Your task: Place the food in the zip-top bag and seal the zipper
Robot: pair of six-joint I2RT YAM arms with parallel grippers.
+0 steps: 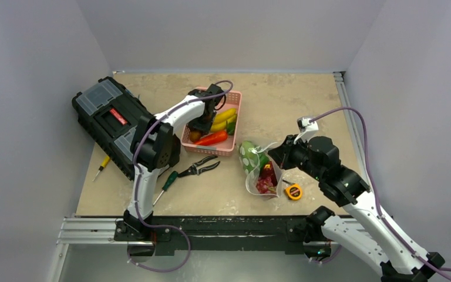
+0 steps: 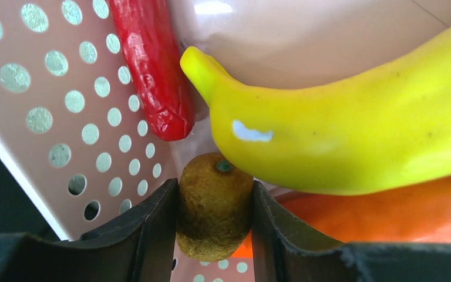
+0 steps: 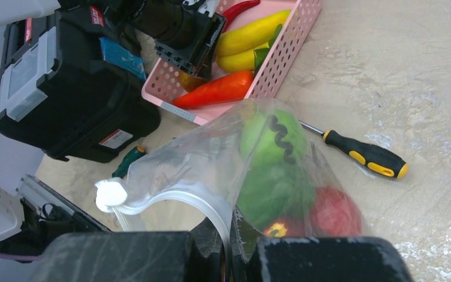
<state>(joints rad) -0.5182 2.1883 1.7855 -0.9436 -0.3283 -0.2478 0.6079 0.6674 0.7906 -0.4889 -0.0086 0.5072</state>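
In the pink basket [image 1: 238, 111], my left gripper [image 1: 202, 126] is shut on a brown kiwi [image 2: 214, 205], with both fingers pressed against its sides. A yellow banana [image 2: 340, 129], a red chili [image 2: 152, 64] and an orange vegetable [image 2: 387, 211] lie around it. The zip-top bag [image 1: 257, 170] stands on the table right of the basket, mouth open, holding green food [image 3: 270, 164] and red food [image 3: 335, 211]. My right gripper [image 3: 230, 247] is shut on the bag's rim, pinching the whitish zipper [image 3: 176, 197], which arches left to a white end tab.
A black toolbox [image 1: 108, 120] sits at the left. Pliers [image 1: 199, 169] and a green-handled screwdriver [image 1: 167, 185] lie in front of the basket. A yellow tape measure [image 1: 293, 191] lies beside the bag. A black-and-yellow screwdriver [image 3: 364, 154] lies behind the bag.
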